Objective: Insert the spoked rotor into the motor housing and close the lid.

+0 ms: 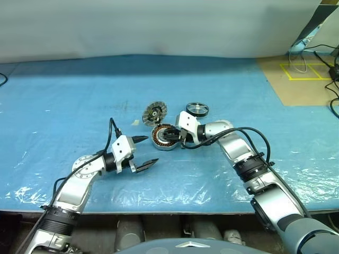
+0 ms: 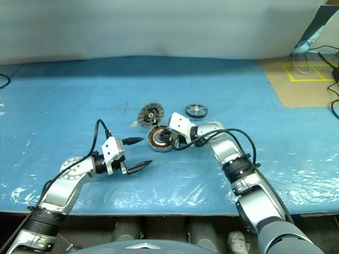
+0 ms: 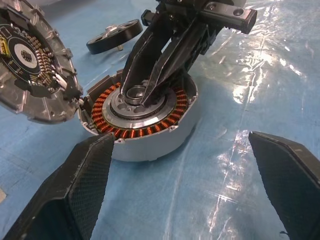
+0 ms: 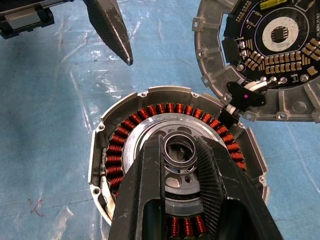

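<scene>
The motor housing lies open-side up on the blue mat, its copper windings ringing a silver centre. My right gripper reaches over it from the right and is shut on the raised ring at that centre. The lid leans tilted against the housing's far rim, its circuit-board face showing. Behind my right wrist, the spoked rotor lies flat on the mat, black-rimmed with a silver hub. My left gripper is open and holds nothing. It hangs just near-left of the housing, pointing at it.
A wrinkled blue plastic sheet covers the table. A small pale scrap lies left of the lid. At the far right are a brown board with yellow tape and black cables. The table's front edge runs close below my arms.
</scene>
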Robot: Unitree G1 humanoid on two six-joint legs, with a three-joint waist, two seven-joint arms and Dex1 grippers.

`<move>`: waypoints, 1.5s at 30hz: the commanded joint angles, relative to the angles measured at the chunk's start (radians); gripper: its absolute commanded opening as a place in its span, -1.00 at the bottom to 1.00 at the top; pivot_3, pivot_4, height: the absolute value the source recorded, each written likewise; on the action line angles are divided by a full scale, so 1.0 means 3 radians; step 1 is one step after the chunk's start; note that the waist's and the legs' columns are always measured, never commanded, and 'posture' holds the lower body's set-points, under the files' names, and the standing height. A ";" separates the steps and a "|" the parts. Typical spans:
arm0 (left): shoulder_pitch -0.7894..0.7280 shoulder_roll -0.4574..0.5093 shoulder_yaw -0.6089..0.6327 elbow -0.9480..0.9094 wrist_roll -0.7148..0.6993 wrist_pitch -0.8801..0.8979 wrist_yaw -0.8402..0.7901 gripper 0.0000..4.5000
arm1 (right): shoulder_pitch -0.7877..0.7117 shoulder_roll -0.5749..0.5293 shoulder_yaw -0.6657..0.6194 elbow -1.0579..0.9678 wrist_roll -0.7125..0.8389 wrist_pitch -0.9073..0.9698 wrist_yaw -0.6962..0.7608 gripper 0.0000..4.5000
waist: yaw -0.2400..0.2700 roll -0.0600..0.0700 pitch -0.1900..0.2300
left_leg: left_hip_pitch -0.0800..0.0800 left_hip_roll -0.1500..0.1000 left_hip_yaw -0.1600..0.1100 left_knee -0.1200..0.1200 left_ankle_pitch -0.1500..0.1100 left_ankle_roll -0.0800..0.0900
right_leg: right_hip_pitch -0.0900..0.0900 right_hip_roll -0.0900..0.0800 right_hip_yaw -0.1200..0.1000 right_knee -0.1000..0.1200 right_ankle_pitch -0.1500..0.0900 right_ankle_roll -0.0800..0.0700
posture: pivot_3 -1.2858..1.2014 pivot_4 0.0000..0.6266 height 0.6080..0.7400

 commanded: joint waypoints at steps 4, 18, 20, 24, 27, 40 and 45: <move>-0.0011 -0.0015 -0.0008 0.0017 -0.0013 -0.0095 -0.0018 1.00 | -0.0012 0.0051 -0.0006 -0.0024 -0.0006 0.0010 0.0003 -0.75 | 0.0000 0.0000 0.0000 | 0.0000 0.0000 0.0000 0.0000 0.0000 0.0000 | 0.0000 0.0000 0.0000 0.0000 0.0000 0.0000 | 0.03 -0.52 1.00; 0.0010 -0.0024 0.0004 -0.0087 -0.0036 -0.0020 0.0031 1.00 | -0.0142 0.0012 -0.0130 0.0204 0.0010 -0.0076 0.0013 -0.75 | 0.0001 0.0000 0.0000 | 0.0000 0.0000 0.0000 0.0001 0.0000 0.0000 | 0.0000 0.0000 0.0000 0.0001 0.0000 0.0000 | 0.03 -0.52 1.00; -0.0010 -0.0034 -0.0001 -0.0068 -0.0035 -0.0016 0.0033 1.00 | -0.0118 0.0024 -0.0108 0.0188 -0.0009 -0.0090 0.0014 -0.75 | 0.0001 0.0000 0.0000 | 0.0000 0.0000 0.0000 0.0000 0.0000 0.0000 | 0.0000 0.0000 0.0000 0.0000 0.0000 0.0000 | 0.03 -0.52 1.00; -0.0036 -0.0045 -0.0001 -0.0052 -0.0035 -0.0007 0.0036 1.00 | -0.0075 0.0027 -0.0088 0.0111 -0.0002 -0.0054 0.0048 -0.75 | 0.0002 0.0000 0.0000 | 0.0000 0.0000 0.0000 -0.0001 0.0000 0.0000 | 0.0000 0.0000 0.0000 0.0000 0.0000 0.0000 | 0.03 -0.52 1.00; -0.0037 -0.0036 0.0003 -0.0068 -0.0038 0.0009 0.0033 1.00 | -0.0049 0.0024 -0.0094 0.0027 0.0033 0.0003 0.0088 -0.75 | 0.0002 0.0000 0.0000 | 0.0000 0.0000 0.0000 0.0000 0.0000 0.0000 | 0.0000 0.0000 0.0000 0.0000 0.0000 0.0000 | 0.03 -0.52 1.00; -0.0052 -0.0032 -0.0009 -0.0218 -0.0035 0.0158 0.0068 1.00 | -0.0043 0.0020 -0.0092 0.0046 -0.0008 0.0019 0.0117 -0.75 | 0.0001 0.0000 0.0000 | 0.0000 0.0001 0.0000 0.0000 0.0000 0.0000 | 0.0000 0.0000 0.0000 0.0000 0.0000 0.0000 | 0.03 -0.52 1.00; -0.0028 -0.0036 -0.0001 -0.0197 -0.0033 0.0137 0.0069 1.00 | -0.0006 0.0016 -0.0064 -0.0016 0.0023 0.0075 0.0200 -0.75 | 0.0001 0.0000 0.0000 | 0.0000 0.0001 0.0000 0.0000 0.0000 0.0001 | 0.0000 0.0000 0.0000 -0.0001 0.0000 0.0000 | 0.03 -0.52 1.00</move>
